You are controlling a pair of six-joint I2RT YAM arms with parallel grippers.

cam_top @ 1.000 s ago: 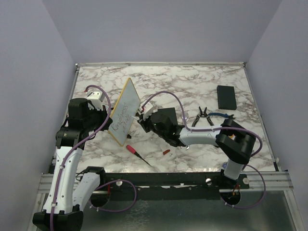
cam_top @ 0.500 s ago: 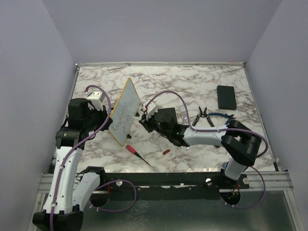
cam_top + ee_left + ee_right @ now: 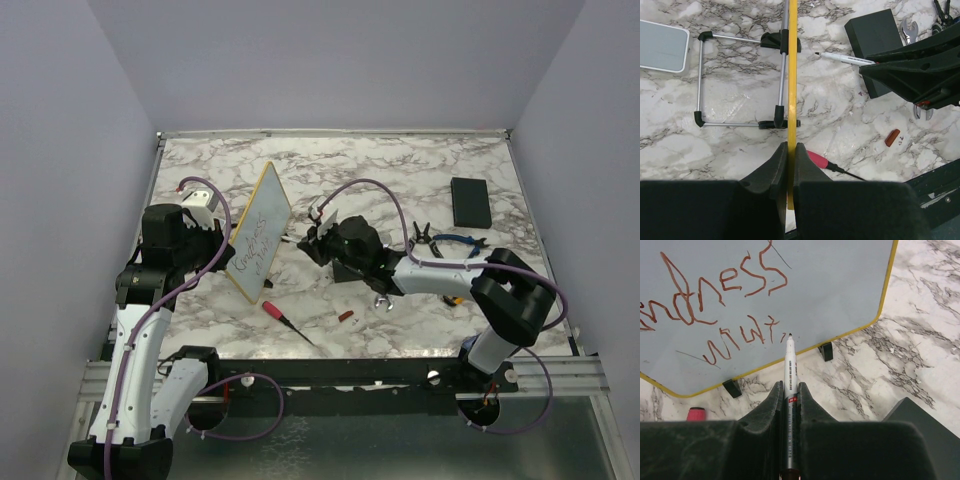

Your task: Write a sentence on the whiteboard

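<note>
The whiteboard (image 3: pixel 258 238) is standing tilted, left of centre in the top view, with the sentence (image 3: pixel 735 280) running in two lines. Your left hand (image 3: pixel 790 148) is clamping its yellow edge. Your right hand (image 3: pixel 789 386) is gripping the marker (image 3: pixel 789 357), tip just clear of the second line's end. You're likely pausing mid-writing, so the next move is calling for a light touch-down.

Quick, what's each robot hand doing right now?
Left end effector: shut on the yellow-framed pale whiteboard.
Right end effector: shut on the thin white marker pen.
</note>
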